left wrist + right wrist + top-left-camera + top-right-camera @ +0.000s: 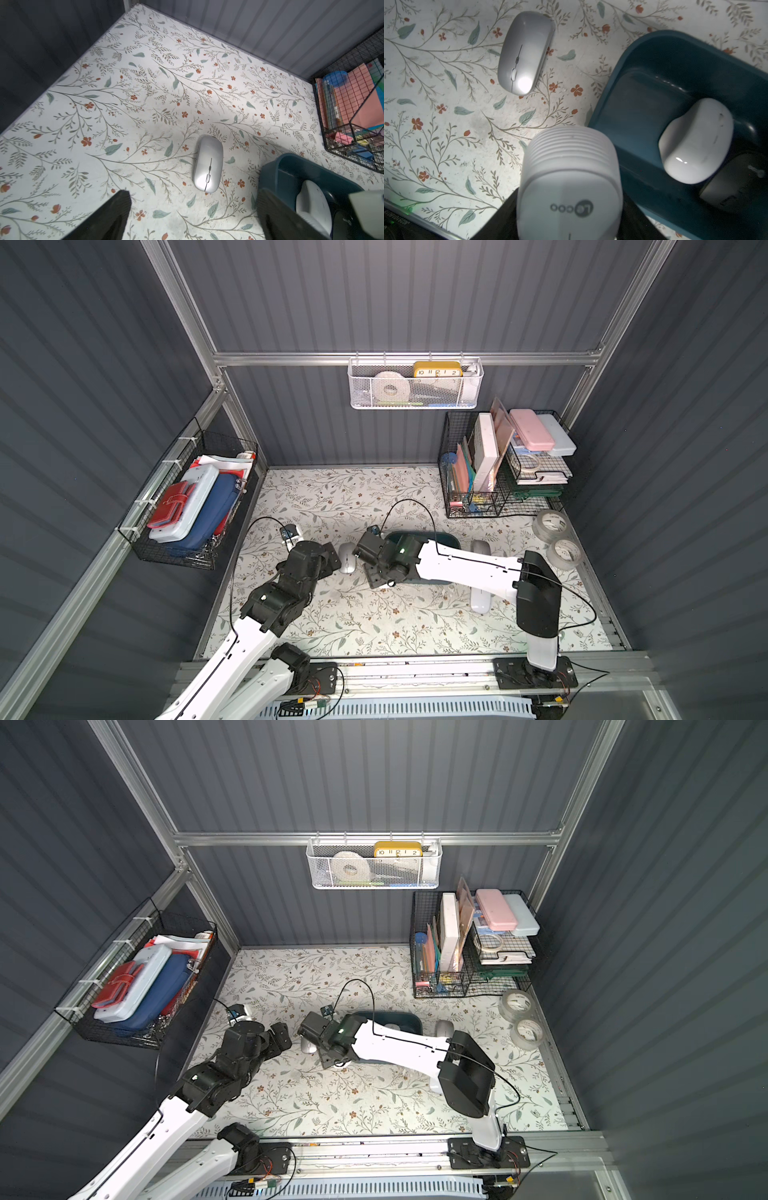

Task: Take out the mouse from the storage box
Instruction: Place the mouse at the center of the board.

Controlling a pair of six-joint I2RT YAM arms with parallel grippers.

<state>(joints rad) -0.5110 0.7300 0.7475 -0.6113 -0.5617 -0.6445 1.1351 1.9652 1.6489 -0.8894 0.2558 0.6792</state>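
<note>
The dark teal storage box [446,538] [411,1020] [291,166] [664,58] lies mid-table, mostly under my right arm. A white mouse [697,141] [311,205] rests inside it beside a dark object [729,187]. My right gripper [569,207] [376,570] is shut on another white mouse [569,166] with a ribbed end and a logo, held over the floral table just left of the box. A silver mouse [347,558] [309,1046] [208,166] [525,53] lies on the table between the two grippers. My left gripper [193,199] [328,558] is open and empty, just left of the silver mouse.
Two more mice [481,549] [481,600] lie right of the box. Two tape rolls [550,524] [565,553] sit at the right edge. A black wire organiser [498,472] fills the back right corner. A wire basket [187,506] hangs on the left wall, a white mesh basket [415,383] on the back wall.
</note>
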